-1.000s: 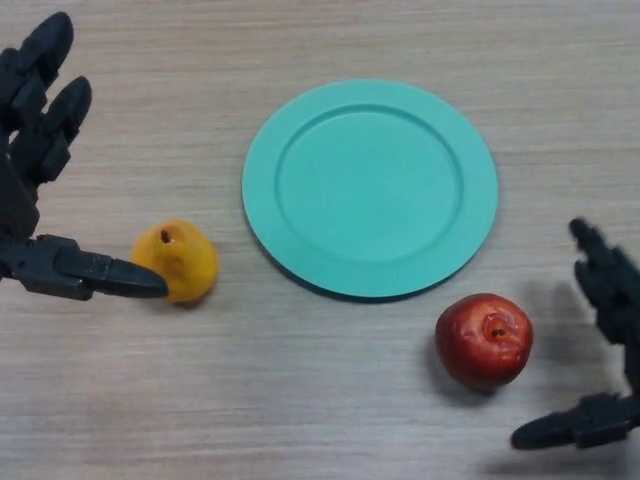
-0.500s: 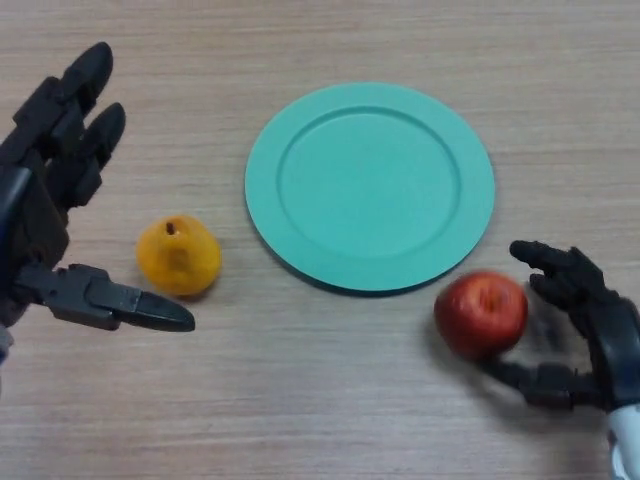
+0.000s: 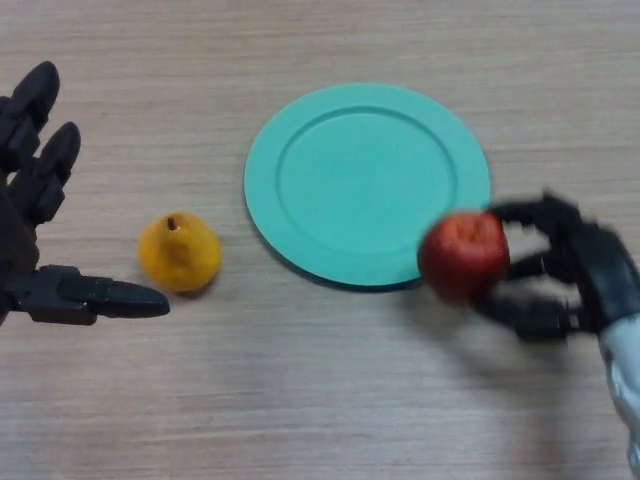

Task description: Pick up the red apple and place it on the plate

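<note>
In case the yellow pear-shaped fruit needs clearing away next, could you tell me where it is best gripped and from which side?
Grip the yellow pear-shaped fruit around its wide lower body, from the robot's left, where the open left hand waits. It stands upright, stem up, apart from the round green plate, with bare table on both flanks.

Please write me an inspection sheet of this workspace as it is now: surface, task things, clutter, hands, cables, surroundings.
Surface: wooden table, light grain.
Job's things: red apple held at the near right rim of the green plate; plate holds nothing.
Clutter: yellow pear-like fruit, left of the plate, apart from it.
Hands: right hand curled round the apple; left hand open beside the yellow fruit, not touching it.
Cables: nothing seen.
Surroundings: nothing seen beyond the table.
</note>
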`<state>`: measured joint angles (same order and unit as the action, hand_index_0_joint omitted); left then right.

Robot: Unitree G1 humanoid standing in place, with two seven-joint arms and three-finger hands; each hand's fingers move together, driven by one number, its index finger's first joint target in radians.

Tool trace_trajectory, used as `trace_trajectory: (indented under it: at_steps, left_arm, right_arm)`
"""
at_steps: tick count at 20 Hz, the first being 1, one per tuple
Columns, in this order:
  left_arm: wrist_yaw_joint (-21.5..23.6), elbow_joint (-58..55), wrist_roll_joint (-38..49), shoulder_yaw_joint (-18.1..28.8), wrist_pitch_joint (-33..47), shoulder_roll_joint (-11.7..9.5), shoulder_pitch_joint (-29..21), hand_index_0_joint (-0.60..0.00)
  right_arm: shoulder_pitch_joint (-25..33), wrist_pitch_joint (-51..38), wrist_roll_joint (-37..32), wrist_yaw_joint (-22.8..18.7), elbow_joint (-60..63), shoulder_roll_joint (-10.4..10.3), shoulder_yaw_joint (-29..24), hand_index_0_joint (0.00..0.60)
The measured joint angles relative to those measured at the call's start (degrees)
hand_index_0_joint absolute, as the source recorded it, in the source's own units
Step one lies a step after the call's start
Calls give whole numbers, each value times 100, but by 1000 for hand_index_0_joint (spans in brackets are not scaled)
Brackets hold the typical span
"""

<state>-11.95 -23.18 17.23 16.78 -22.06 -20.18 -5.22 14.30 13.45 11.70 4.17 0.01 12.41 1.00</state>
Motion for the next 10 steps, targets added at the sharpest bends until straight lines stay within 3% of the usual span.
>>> trace_trajectory:
  at_steps: [2,4,9,10]
  left_arm:
    - [35,-10,1,-4,3,-1,-39,0]
    - [211,-15,5,1,3,-18,-146,0]
    - [308,-38,20,-5,3,-19,-199,0]
    - [308,-64,21,-1,3,-20,-200,0]
  right_arm:
    - [732,-307,-7,-46,660,-14,83,600]
    - [1230,-556,77,-130,1478,-165,265,600]
    - [1903,-1047,-142,-994,3307,-222,1090,600]
    - [1932,-1045,-177,-1073,3387,-223,1150,550]
